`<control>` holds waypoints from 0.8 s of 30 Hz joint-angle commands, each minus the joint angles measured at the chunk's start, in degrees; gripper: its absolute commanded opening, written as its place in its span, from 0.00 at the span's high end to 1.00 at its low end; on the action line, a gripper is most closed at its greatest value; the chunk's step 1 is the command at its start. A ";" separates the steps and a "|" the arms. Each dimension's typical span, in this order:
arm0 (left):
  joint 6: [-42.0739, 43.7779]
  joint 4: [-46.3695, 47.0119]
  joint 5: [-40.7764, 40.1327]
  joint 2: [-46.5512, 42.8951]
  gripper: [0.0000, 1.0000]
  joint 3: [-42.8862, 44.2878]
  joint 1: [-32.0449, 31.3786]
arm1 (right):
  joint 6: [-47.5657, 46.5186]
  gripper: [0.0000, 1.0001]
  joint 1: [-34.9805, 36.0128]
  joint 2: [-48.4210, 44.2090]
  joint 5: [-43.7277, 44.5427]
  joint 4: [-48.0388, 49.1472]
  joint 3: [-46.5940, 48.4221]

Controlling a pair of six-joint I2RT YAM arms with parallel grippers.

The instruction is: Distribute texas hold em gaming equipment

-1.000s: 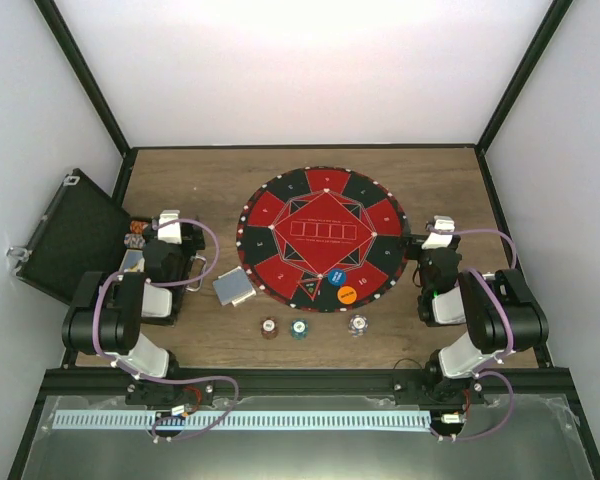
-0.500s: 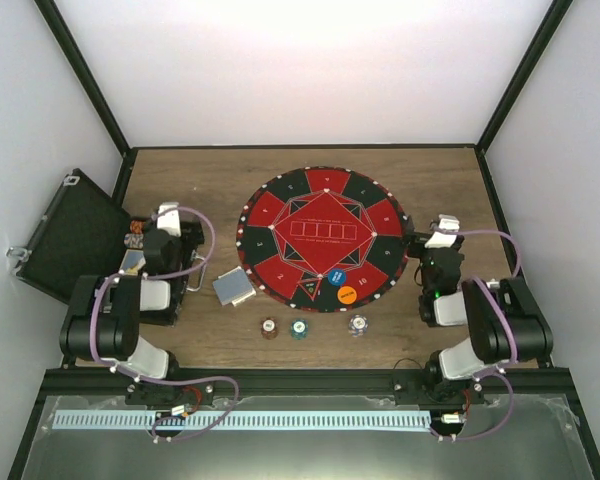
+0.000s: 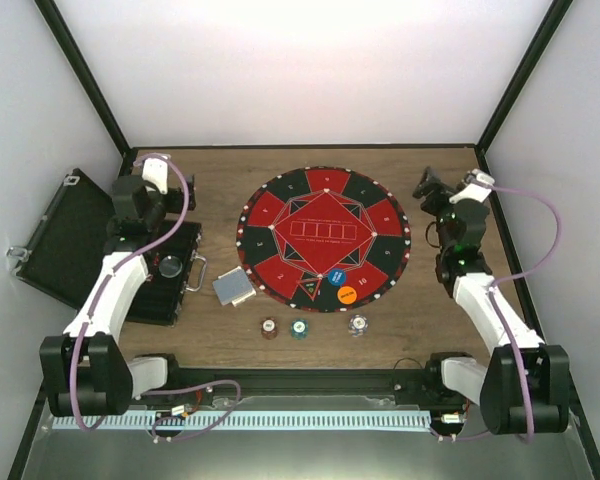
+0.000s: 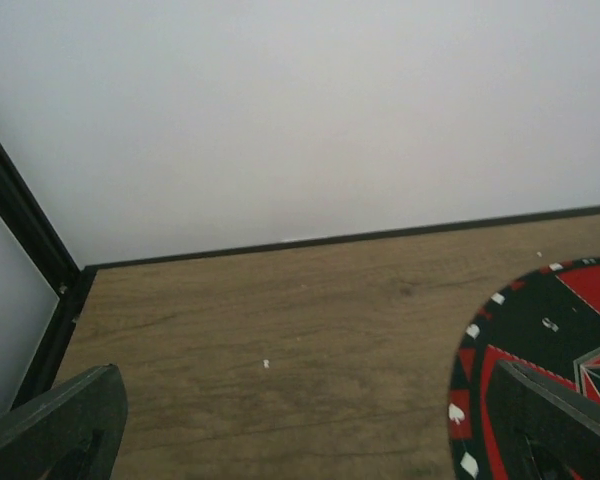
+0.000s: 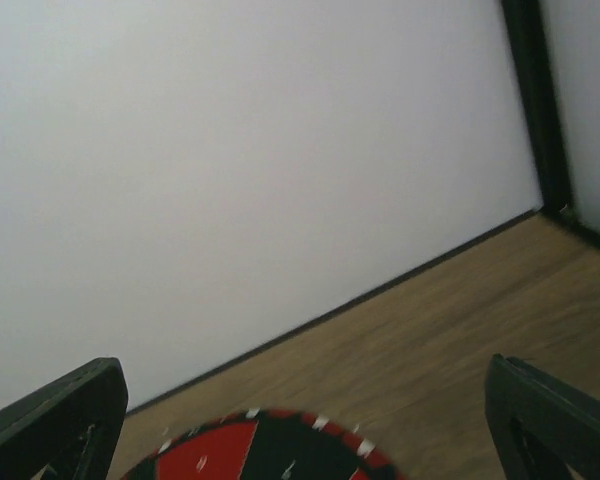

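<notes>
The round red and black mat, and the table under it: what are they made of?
The round mat looks like thin printed felt or rubber. It is flat and matte with no shine, but I cannot tell which. The table looks like wood or wood-look laminate, brown with streaky grain lines, smooth and dull.

White walls with black frame posts enclose a wooden table; light seemingly overhead.

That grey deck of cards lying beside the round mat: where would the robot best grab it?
Probably by its far and near edges, coming straight down from above. The deck lies flat and askew, a low block, so only its sides offer a pinch. Its right edge sits close against the mat, while the far and near edges face bare table.
</notes>
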 commanded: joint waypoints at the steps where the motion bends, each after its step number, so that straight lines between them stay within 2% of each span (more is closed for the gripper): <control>1: 1.62 -17.47 5.27 -1.80 0.00 5.01 1.31 | 3.14 0.00 4.39 3.78 -11.48 -22.92 8.23; 5: 3.84 -25.06 3.72 -0.81 0.00 8.83 1.78 | -2.14 0.00 25.51 11.49 1.82 -36.71 16.55; 8: 4.59 -30.29 4.18 0.31 0.00 11.54 2.99 | 0.75 0.00 36.48 16.02 6.06 -43.92 19.35; 11: 4.93 -34.28 4.92 1.48 0.00 13.55 3.99 | 4.56 0.02 44.54 19.58 7.06 -48.08 20.75; 18: 6.17 -36.89 5.42 0.28 0.00 13.26 4.72 | 10.85 0.13 52.74 25.07 3.89 -53.00 21.98; 24: 6.81 -38.63 5.89 -0.12 0.00 13.46 4.73 | 14.18 0.29 53.10 26.52 -0.76 -53.83 19.03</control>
